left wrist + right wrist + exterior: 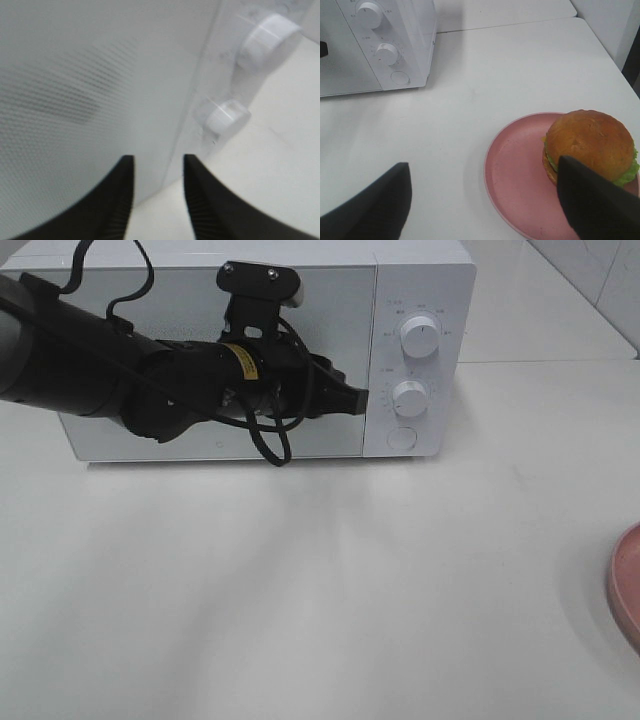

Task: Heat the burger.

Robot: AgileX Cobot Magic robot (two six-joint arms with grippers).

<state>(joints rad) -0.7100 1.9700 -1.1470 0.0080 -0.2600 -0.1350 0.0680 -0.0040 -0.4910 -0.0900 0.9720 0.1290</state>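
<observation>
The burger (587,145), with a golden-brown bun and green lettuce frill, sits on a round pink plate (515,170) in the right wrist view. My right gripper (485,205) is open wide and empty, hovering over the plate's near side, one finger (597,202) just in front of the burger. The white microwave (420,280) stands at the back with its door shut. My left gripper (355,400) reaches across the door to its right edge beside the control panel. In the left wrist view the left gripper (157,197) stands slightly apart, holding nothing.
Two white knobs (418,337) (410,397) and a round button (400,438) are on the microwave's right panel. Only the pink plate's rim (625,585) shows at the right edge of the high view. White table (320,590) spreads in front.
</observation>
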